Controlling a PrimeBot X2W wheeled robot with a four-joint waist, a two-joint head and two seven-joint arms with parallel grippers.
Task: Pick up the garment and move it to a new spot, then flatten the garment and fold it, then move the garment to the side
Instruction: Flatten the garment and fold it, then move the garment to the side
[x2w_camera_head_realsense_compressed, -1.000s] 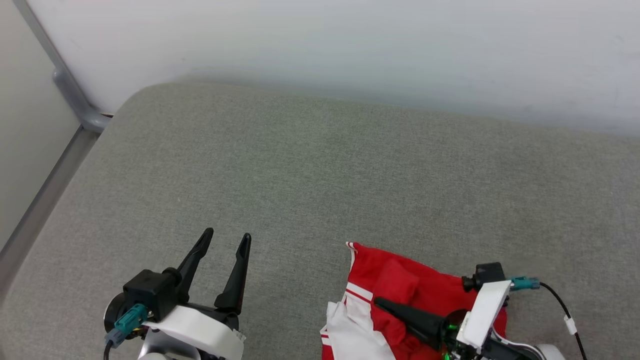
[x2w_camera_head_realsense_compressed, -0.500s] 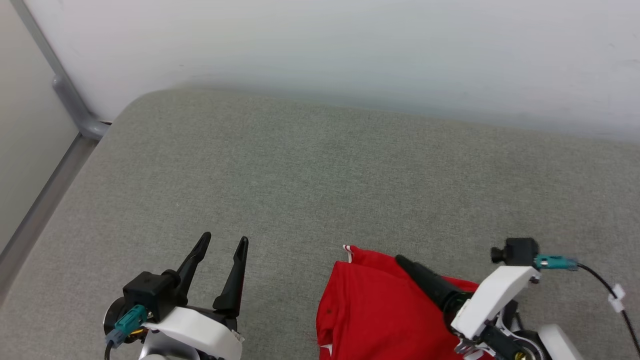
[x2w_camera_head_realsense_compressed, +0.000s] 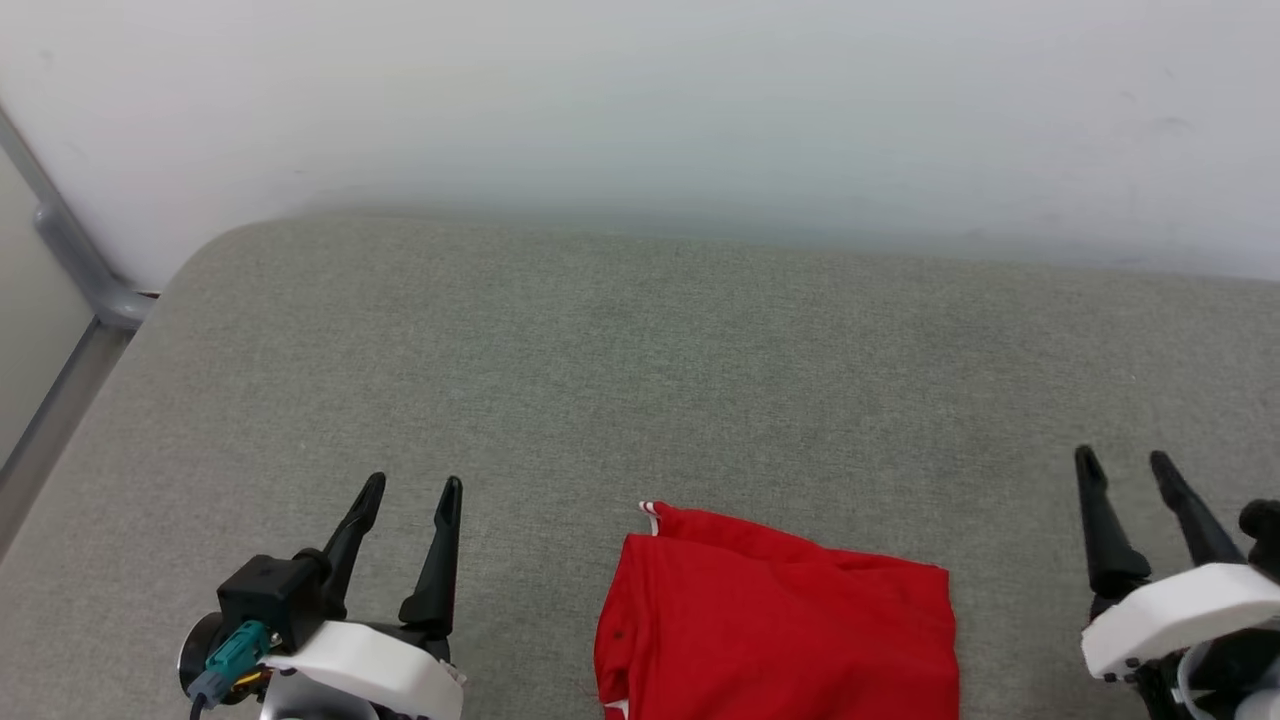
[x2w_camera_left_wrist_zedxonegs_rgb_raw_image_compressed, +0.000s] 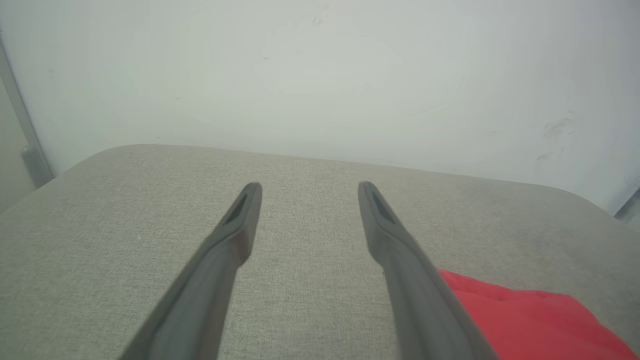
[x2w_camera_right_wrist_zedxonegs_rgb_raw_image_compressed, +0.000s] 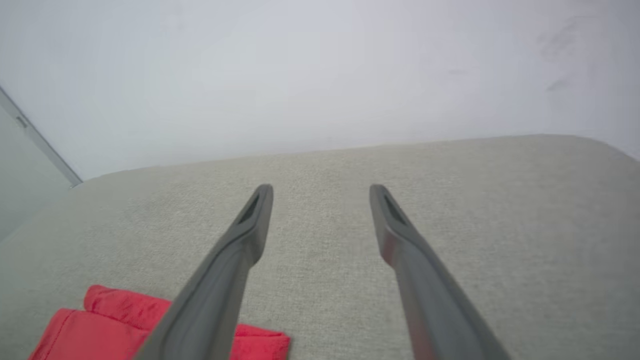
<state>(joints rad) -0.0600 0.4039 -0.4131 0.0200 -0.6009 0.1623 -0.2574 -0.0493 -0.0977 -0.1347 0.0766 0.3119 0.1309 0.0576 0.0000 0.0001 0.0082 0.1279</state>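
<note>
Both pincers stand open and empty: your left pincer (x2w_camera_head_realsense_compressed: 412, 484) at the lower left of the head view, your right pincer (x2w_camera_head_realsense_compressed: 1121, 458) at the lower right. The garment (x2w_camera_head_realsense_compressed: 775, 630) lies between them at the bottom middle, touching neither. It is folded into a red block on the grey cloth-covered tabletop (x2w_camera_head_realsense_compressed: 640, 350), with a bit of striped trim (x2w_camera_head_realsense_compressed: 650, 508) peeking out at its upper left corner.

Judging by that, only the move to the side is left, and it could undo the fold. Pinch just the top layer and the block peels open as you lift. Drag it and the cloth surface likely catches the lower layers and rucks them. Lift with one pincer alone and the free half may droop. The garment's near edge is cut off by the bottom of the frame, so you cannot tell how close it lies to the tabletop's edge.
</note>
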